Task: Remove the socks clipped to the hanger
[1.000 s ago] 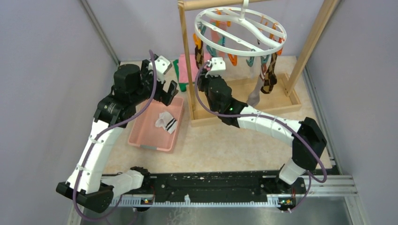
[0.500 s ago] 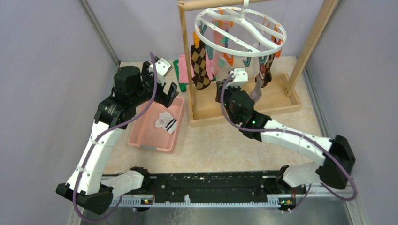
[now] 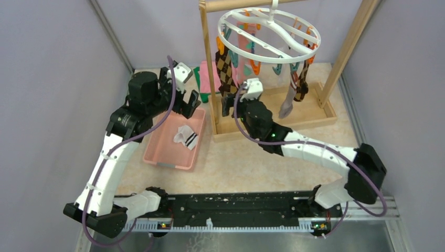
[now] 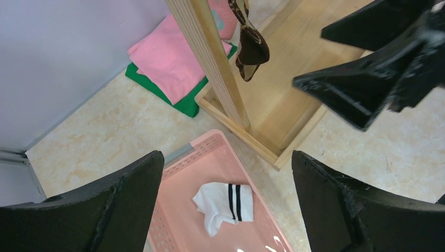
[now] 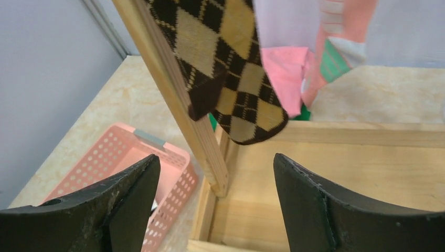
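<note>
- My left gripper (image 4: 225,157) stood wide open with nothing between its fingers, hanging above the far corner of the pink basket (image 4: 176,210).
- My right gripper (image 5: 215,157) was spread wide too and gripped nothing. An argyle sock (image 5: 231,79) hung just above the gap, at the top centre of its wrist view.
- The basket held one white sock with dark stripes (image 4: 224,203), lying loose near its middle.
- The post of the wooden rack (image 5: 178,105) ran between the basket and my right gripper.
- Only the top view showed the hanger (image 3: 268,59), a white ring at upper centre. The argyle sock was clipped at its left, and a grey sock (image 3: 287,105) and a second argyle sock (image 3: 301,86) dangled at its right.
- The left wrist view showed the folded pink and green cloths (image 4: 168,63) plainly at upper left, by the wall. From above they were partly hidden behind the rack post.
</note>
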Controlling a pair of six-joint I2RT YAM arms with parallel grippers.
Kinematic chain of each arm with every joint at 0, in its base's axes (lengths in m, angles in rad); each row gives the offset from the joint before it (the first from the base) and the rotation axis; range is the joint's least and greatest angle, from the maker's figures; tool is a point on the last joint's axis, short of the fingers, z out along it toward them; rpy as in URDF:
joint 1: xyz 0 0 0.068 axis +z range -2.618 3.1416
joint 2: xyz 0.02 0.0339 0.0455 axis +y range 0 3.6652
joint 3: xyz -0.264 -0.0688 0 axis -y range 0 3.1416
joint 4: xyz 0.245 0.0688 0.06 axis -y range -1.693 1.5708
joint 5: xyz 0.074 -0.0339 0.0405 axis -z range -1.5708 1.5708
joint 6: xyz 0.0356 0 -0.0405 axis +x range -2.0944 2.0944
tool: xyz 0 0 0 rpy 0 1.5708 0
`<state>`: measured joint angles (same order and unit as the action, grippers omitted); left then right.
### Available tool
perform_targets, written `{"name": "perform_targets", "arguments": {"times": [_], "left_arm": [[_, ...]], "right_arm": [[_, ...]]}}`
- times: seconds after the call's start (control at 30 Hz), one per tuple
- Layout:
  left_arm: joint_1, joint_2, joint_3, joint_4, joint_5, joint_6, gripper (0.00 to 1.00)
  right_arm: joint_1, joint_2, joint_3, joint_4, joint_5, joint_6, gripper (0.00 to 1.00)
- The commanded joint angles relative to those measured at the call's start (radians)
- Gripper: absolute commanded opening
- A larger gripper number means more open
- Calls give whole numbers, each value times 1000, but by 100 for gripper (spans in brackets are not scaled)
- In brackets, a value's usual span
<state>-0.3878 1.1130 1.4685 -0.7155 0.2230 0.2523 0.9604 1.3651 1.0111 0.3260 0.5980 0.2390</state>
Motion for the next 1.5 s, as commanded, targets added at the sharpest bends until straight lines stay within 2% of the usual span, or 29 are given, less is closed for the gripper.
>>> {"name": "perform_targets", "arguments": {"times": [0.0, 0.27, 0.4, 0.6, 0.67, 0.8, 0.87, 0.93, 1.13, 1.47], "left_arm": [[4, -7, 47, 15, -17, -10, 97], [3, -19, 50, 11, -29, 1, 98], [3, -36, 35, 8, -34, 12, 98], [4, -44, 35, 9, -38, 18, 98], [3, -44, 40, 7, -37, 18, 98], [3, -45, 31, 7, -29, 16, 98], [3, -43, 29, 5, -17, 7, 98], [3, -40, 26, 4, -5, 0, 98], [3, -38, 18, 19, 14, 3, 96], [3, -43, -2, 48, 110, -30, 95]], "right_arm": [[-8, 110, 153, 52, -26, -30, 79], [-17, 289, 306, 114, 122, -102, 69], [-22, 307, 307, 157, 144, -124, 63], [-40, 352, 347, 161, 151, -132, 61], [-44, 363, 357, 166, 152, -138, 53], [-46, 348, 358, 159, 138, -145, 15], [-46, 311, 329, 149, 120, -134, 5], [-45, 254, 281, 140, 100, -112, 0], [-31, 14, 75, 90, 61, -6, 0], [-23, -373, -182, -126, 24, 162, 0]]}}
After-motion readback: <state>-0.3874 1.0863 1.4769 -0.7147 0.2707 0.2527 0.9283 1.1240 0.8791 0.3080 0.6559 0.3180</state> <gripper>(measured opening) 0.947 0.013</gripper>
